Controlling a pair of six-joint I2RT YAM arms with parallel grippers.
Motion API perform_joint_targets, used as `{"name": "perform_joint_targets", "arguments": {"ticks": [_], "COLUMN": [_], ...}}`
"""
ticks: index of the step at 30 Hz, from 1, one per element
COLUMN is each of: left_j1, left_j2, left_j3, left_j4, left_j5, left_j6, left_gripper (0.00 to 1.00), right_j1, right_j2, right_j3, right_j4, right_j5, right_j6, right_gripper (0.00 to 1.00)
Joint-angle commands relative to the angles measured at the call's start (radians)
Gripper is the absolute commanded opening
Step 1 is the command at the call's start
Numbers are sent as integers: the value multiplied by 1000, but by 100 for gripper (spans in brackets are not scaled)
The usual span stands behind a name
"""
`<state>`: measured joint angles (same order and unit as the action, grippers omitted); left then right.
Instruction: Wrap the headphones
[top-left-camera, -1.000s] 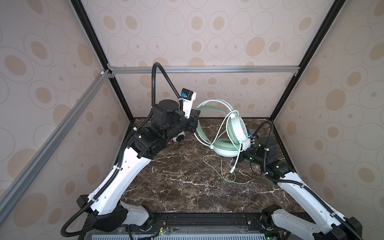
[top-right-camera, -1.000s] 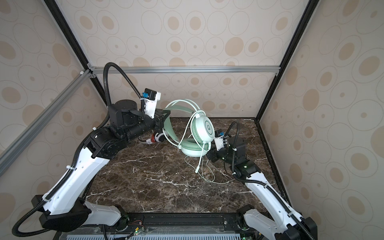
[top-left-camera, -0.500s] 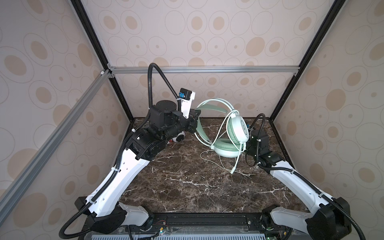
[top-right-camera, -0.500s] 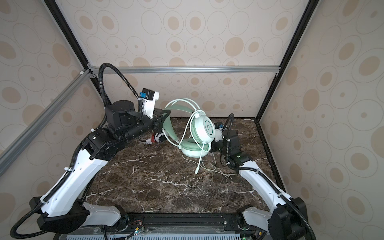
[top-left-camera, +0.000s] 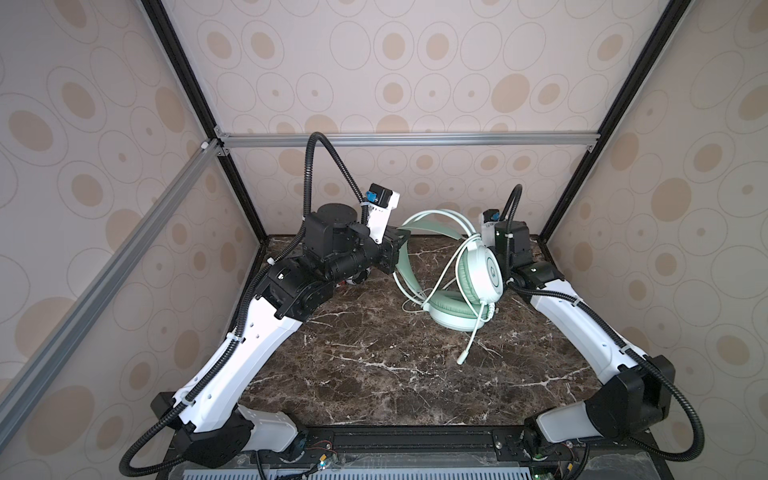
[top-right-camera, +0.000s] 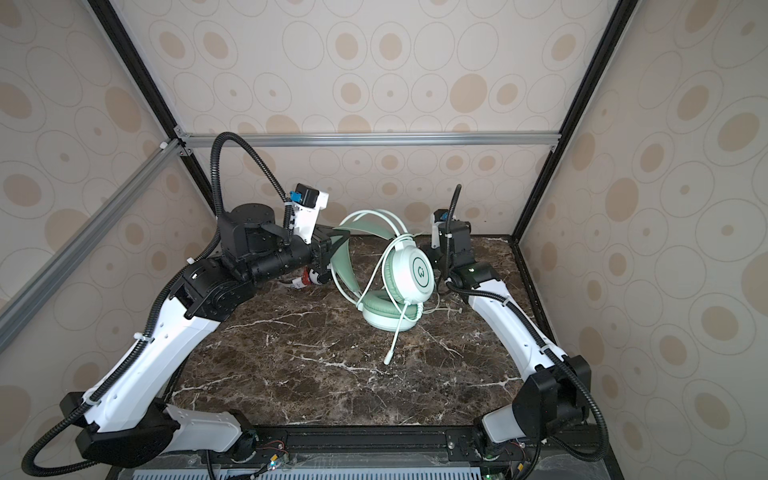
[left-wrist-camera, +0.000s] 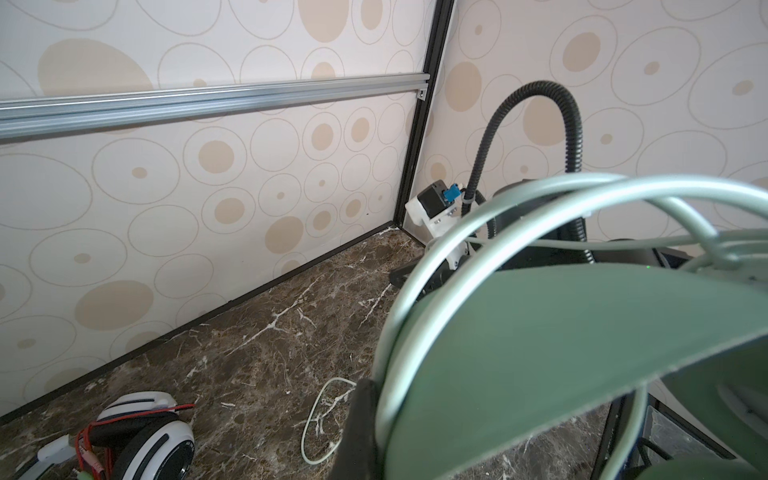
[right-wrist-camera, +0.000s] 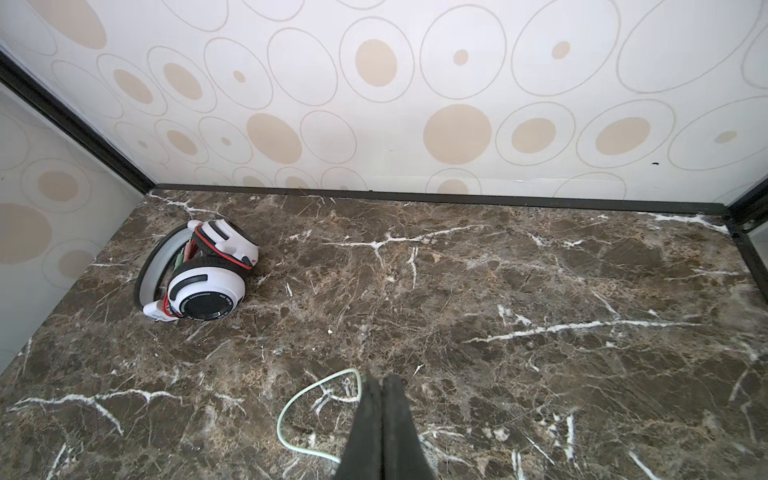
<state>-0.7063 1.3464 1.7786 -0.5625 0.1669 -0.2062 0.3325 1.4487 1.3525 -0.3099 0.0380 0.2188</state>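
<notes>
The mint-green headphones (top-left-camera: 478, 274) (top-right-camera: 411, 270) hang tilted in the air above the marble table (top-left-camera: 374, 374), one pad down, with the mic boom (top-left-camera: 471, 336) pointing forward. My left gripper (top-right-camera: 332, 249) (left-wrist-camera: 374, 415) is shut on their green headband (left-wrist-camera: 540, 353). My right gripper (right-wrist-camera: 380, 380) is shut, and the pale green cable (right-wrist-camera: 299, 411) loops out from its tip. In both top views its fingers are hidden behind the upright ear cup. The white headphones (right-wrist-camera: 203, 282) (left-wrist-camera: 145, 432), with red cable around them, lie at the back left under my left arm.
Patterned walls and black frame posts (top-left-camera: 569, 195) close in the table on three sides. My right wrist (top-left-camera: 511, 241) sits close to the back right corner. A thin stretch of cable (top-right-camera: 436, 309) lies on the table right of the green pad.
My right arm has swung from the front right of the green headset up and back behind its ear cup, jaws closing, and the cable slid back along the table with it. The left gripper stayed put.
</notes>
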Motion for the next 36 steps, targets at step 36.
{"name": "perform_joint_targets", "arguments": {"ticks": [36], "left_j1": [25], "left_j2": [94], "left_j3": [194], "left_j4": [266], "left_j5": [22], "left_j6": [-172], "left_gripper": [0], "right_j1": [63], "right_j2": [32], "right_j3": [-410], "right_j4": [699], "right_j5": [-537], "right_j6": [160], "right_gripper": [27]}}
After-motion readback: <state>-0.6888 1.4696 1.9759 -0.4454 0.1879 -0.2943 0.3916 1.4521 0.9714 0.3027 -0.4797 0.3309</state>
